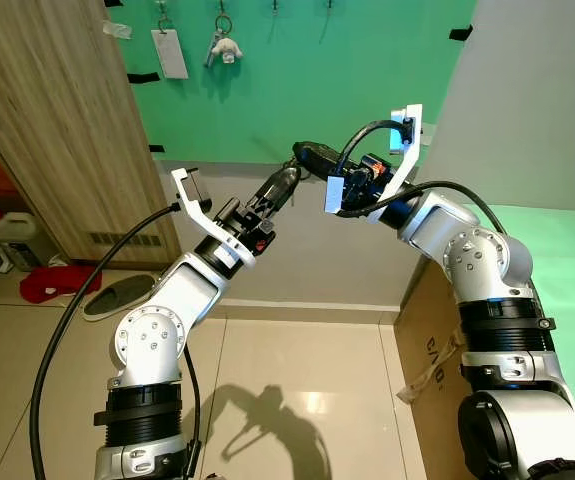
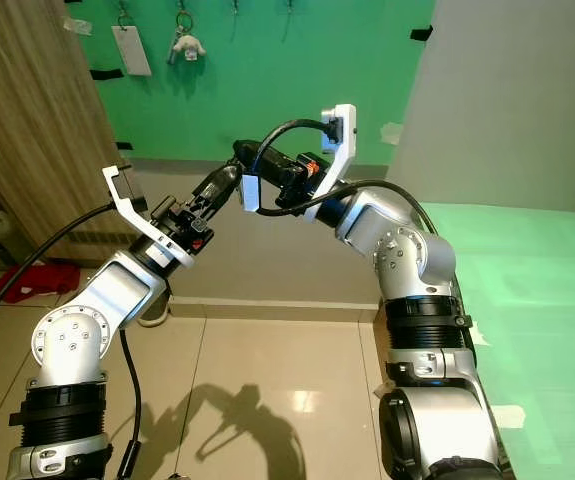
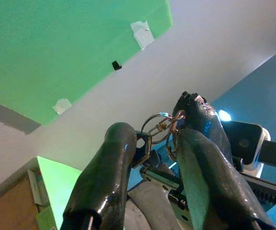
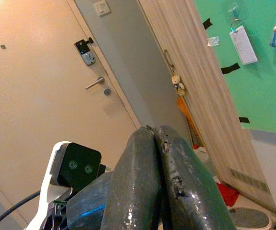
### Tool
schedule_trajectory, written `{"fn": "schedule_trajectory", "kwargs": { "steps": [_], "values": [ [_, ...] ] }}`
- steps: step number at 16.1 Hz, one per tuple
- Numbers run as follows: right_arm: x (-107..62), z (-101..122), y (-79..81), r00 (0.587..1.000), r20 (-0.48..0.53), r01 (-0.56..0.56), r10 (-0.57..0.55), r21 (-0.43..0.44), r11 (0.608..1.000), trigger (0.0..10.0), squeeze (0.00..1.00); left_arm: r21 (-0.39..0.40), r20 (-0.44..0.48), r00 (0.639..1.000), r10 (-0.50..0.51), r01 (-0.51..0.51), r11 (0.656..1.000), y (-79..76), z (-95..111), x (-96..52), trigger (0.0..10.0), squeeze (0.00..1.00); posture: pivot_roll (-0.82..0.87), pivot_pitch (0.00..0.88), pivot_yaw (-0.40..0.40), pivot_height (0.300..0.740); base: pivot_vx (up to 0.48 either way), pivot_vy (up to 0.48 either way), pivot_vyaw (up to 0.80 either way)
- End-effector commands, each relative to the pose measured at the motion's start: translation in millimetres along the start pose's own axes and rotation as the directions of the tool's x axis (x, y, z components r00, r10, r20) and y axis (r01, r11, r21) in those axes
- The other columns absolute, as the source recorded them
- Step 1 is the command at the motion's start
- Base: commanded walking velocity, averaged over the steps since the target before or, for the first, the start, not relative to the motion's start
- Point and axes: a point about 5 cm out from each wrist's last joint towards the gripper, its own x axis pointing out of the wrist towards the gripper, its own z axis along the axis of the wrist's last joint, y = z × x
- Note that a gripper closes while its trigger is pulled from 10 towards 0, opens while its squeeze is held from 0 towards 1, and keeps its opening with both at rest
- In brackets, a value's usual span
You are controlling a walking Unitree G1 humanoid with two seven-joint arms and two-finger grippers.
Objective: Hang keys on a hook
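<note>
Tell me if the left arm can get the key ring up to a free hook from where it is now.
Probably not yet. The left pincer is open around the key ring well below the free hooks on the green wall, and the right pincer sits right against it.

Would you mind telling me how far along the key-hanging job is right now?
Done: the key ring is off the ground, raised between both grippers. In hand: the right gripper's shut jaws hold it, while the left gripper's jaws are open around it. Left: carrying it to a free hook on the green wall; nothing new hangs there.

Silver key ring [image 3: 158, 125] between black fingers [image 3: 110, 158], raised
</note>
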Motion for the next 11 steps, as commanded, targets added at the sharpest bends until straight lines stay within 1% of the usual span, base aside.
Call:
{"fn": "schedule_trajectory", "kwargs": {
  "steps": [1,7,11],
  "values": [
    [1.6,2.9,5.6,1.000,0.014,-0.021,0.021,0.000,1.000,0.0,0.00,0.004,-0.005,1.000,-0.026,0.026,1.000,-4.9,1.0,4.9,0.0,0.00,0.01,0.000,0.045,0.740,0.000,0.000,0.00],
    [5.5,-2.0,13.4,0.999,0.011,-0.051,0.051,0.006,0.999,0.0,0.00,0.020,-0.010,0.998,-0.059,0.059,0.998,-10.0,1.2,4.1,0.0,0.00,0.01,0.000,0.051,0.740,0.000,0.000,0.00],
    [5.5,-5.4,13.7,0.999,0.000,-0.050,0.050,-0.002,0.999,0.0,0.00,0.018,-0.014,0.997,-0.075,0.076,0.997,-12.5,1.4,4.0,0.0,0.00,0.01,0.000,0.054,0.740,0.000,0.000,0.00]
  ]
}}
